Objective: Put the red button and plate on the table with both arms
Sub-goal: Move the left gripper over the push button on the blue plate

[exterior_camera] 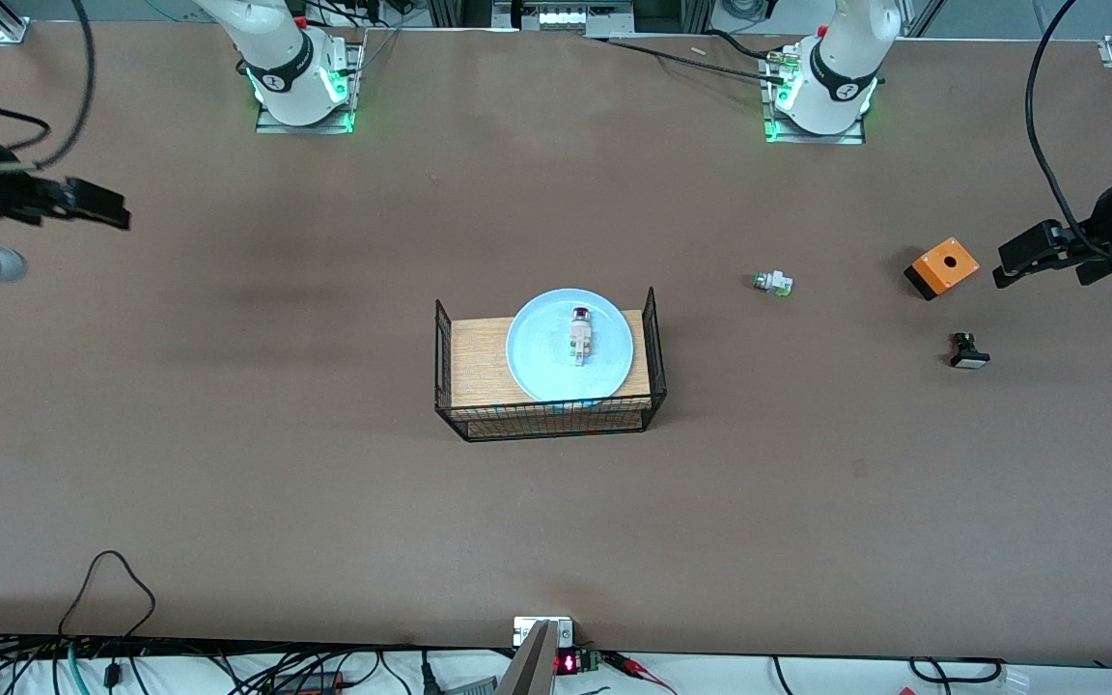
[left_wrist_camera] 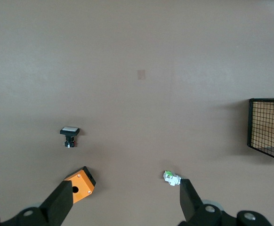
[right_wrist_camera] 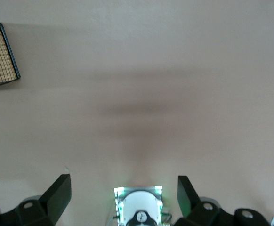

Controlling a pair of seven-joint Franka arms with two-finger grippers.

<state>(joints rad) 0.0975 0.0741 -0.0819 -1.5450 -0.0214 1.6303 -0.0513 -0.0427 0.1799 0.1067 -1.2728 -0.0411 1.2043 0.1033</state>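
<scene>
Front view: nothing of the task is showing as done yet, since the round, pale blue shallow plate [exterior_camera: 569, 346] is lying on the small wooden board with black wire sides [exterior_camera: 479, 365], which is standing about midway between the edges of the large matte brown table [exterior_camera: 324, 483], and the tiny red button with its dark red cap and white blocky body [exterior_camera: 580, 337] is lying on its side in the middle of that plate. Both items are waiting to be lifted out and set down on the tabletop. The right gripper [exterior_camera: 97, 205] is hanging over the table's edge at the right arm's end with nothing in it, and the left gripper [exterior_camera: 1019, 259] is hanging empty over the edge at the left arm's end, beside an orange box with a round hole [exterior_camera: 942, 267]; a white part with a green cap [exterior_camera: 772, 283] and a black part with a white face [exterior_camera: 968, 351] are lying nearby. Left wrist view: the left gripper's fingers [left_wrist_camera: 189, 200] are standing spread wide over bare table, gripping nothing. Right wrist view: the right gripper's fingers [right_wrist_camera: 59, 193] are likewise spreading wide and empty, with the board's wire corner just showing.
</scene>
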